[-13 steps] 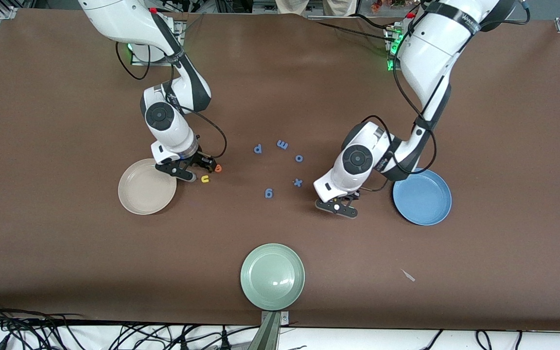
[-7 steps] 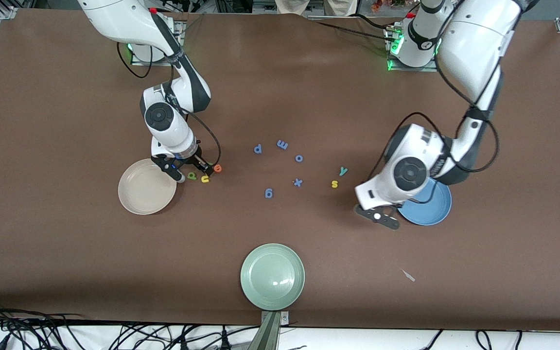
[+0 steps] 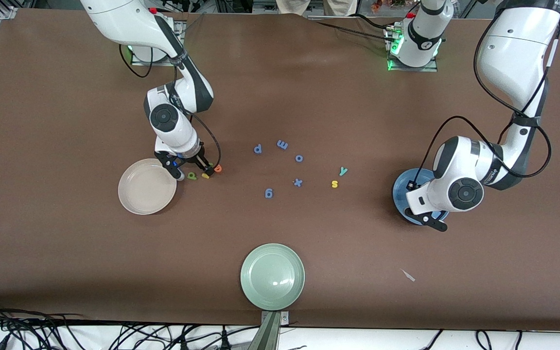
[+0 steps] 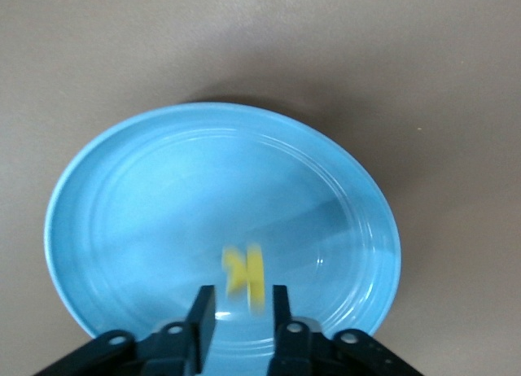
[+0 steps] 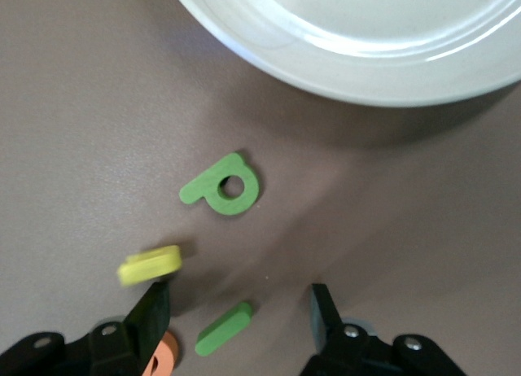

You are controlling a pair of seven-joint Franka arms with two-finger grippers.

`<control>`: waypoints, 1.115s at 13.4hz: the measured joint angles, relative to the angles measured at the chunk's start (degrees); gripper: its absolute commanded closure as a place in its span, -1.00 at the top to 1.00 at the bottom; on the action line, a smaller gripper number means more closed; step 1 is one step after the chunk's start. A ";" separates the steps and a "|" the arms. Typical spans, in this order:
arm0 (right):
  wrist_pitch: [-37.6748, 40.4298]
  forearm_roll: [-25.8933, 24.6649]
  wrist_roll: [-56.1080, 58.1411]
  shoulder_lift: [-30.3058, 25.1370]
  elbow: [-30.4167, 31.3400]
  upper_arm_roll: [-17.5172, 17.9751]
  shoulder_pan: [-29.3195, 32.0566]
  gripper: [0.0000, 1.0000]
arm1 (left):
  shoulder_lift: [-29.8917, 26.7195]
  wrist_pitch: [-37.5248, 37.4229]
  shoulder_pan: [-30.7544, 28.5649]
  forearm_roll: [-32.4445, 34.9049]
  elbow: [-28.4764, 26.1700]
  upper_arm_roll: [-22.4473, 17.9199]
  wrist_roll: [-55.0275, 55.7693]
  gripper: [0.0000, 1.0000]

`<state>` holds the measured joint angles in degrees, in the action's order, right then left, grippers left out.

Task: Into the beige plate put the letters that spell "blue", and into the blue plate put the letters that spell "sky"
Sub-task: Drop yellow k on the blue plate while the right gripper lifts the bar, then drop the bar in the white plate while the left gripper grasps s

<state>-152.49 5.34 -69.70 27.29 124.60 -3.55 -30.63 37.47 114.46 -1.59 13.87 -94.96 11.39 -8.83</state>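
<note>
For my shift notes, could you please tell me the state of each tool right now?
Left tool: open over the blue plate, yellow k blurred just past its fingers.
Right tool: open over the green bar, holding nothing.

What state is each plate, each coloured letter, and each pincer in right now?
Blue plate: under the yellow k.
Beige plate: empty.
Green plate: empty.
Green b: flat on table.
Left pincer: open, over blue plate.
Right pincer: open, around the green l.

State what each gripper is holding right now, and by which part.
Neither holds anything. The left gripper is over the blue plate, its fingers apart, with the yellow "k" loose below them. The right gripper is open around the green "l".
</note>
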 measured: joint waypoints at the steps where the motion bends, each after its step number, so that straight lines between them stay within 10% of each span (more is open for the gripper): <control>1: 0.00 0.00 -0.13 0.09 0.00 0.23 -0.01 0.56 | -0.09 0.02 0.23 0.00 0.02 0.52 0.03 1.00; 5: 0.00 0.00 -0.19 0.08 -0.02 0.52 -0.01 0.46 | -1.07 0.04 0.93 0.00 0.35 6.53 5.67 1.00; 15: 0.20 0.00 -1.30 -0.59 -0.18 1.17 -0.03 -1.00 | 3.62 9.74 10.60 0.08 -0.71 12.71 44.77 0.94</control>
<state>-152.29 5.34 -71.00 26.70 124.41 -2.39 -30.65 41.09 124.20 9.01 13.95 -95.67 24.10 35.94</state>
